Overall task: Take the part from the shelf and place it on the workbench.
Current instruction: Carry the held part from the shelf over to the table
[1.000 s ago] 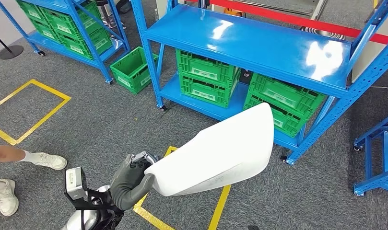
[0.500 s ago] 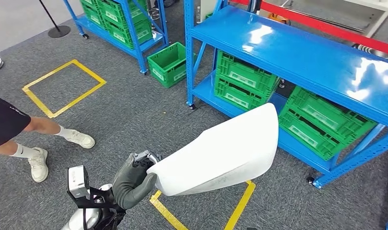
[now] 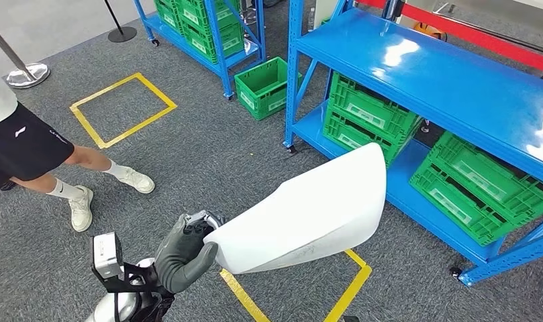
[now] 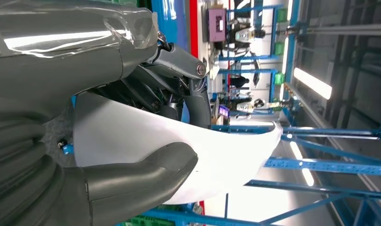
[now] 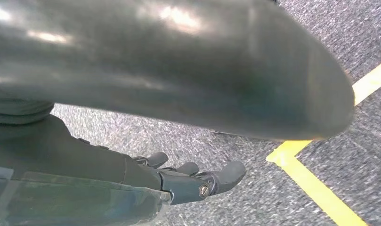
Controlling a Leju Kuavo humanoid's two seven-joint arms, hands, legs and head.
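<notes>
Carrying the white panel away from the shelf, workbench not yet reached.

My left hand (image 3: 182,253) grips the near edge of the white curved part (image 3: 302,212), thumb under and darker fingers (image 4: 179,89) over the rim as the left wrist view has it; the part juts forward and up over the grey carpet and the yellow floor tape (image 3: 349,292), beside the blue shelf (image 3: 450,74) with its green crates (image 3: 369,117). My right hand (image 5: 198,181) hangs clear of the part with fingers loosely extended. A person (image 3: 33,144) stands near on my left. I judge this the carry step: I should keep the clamp firm on that one edge, hold the long panel level so it does not lever out, and mind the shelf post and the person as I walk.
</notes>
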